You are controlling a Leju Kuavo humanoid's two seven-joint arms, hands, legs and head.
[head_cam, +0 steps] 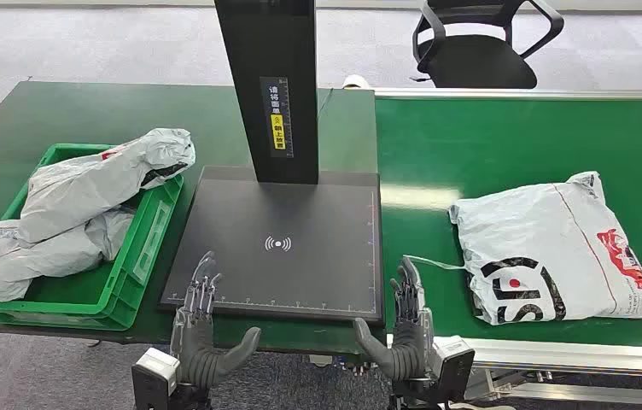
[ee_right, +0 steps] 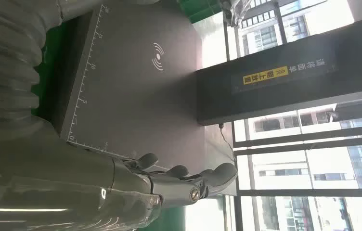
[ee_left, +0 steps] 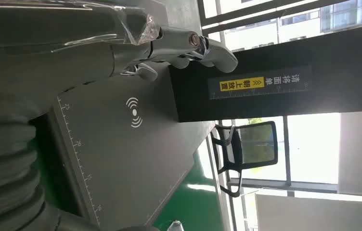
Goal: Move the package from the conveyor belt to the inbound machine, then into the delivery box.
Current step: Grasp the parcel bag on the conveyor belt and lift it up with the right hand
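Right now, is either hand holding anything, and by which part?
Nothing is held. The left hand and right hand are both empty with fingers spread near the scanner pad's front edge; the package lies untouched on the conveyor belt.

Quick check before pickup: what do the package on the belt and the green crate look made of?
Package: seemingly thin plastic film, a grey-white mailer bag with a slight sheen; it is wrinkled and slack with printed red and black marks. Green crate: likely rigid moulded plastic, semi-gloss, with straight ribbed walls and slot openings.

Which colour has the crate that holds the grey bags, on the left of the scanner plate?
The crate is green; the head view shows it best.
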